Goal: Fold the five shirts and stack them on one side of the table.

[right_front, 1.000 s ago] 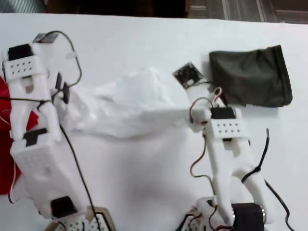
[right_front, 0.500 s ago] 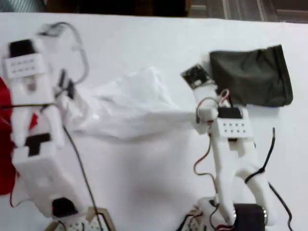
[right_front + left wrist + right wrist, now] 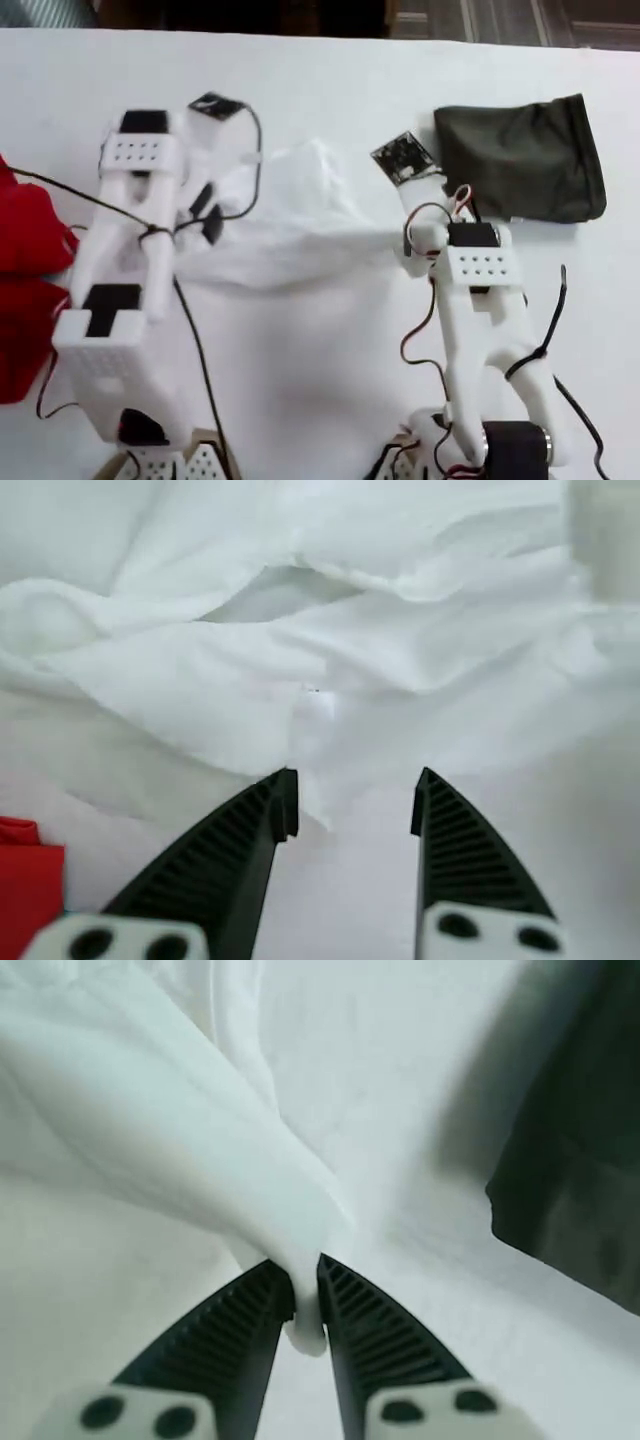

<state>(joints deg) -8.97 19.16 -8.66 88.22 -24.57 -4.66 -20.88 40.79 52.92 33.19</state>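
Observation:
A crumpled white shirt [image 3: 290,215] lies across the middle of the white table. My right gripper [image 3: 305,1295] is shut on a pulled-up fold of the white shirt [image 3: 200,1130]; in the high view this right gripper [image 3: 405,242] sits at the shirt's right end. My left gripper [image 3: 352,805] hangs open just above the edge of the white shirt [image 3: 330,660], nothing between its fingers. From above, the left gripper [image 3: 207,205] is over the shirt's left part. A folded dark green shirt [image 3: 520,158] rests at the back right.
Red shirts [image 3: 25,275] are bunched at the table's left edge, and a red corner [image 3: 25,880] shows in the left wrist view. The dark green shirt [image 3: 580,1160] lies close beside my right gripper. Cables trail from both arms near the front edge.
My left arm has swung right from the table's left edge to over the white shirt's left part, uncovering more of the red shirts. The right gripper has stayed shut on the shirt, barely shifting.

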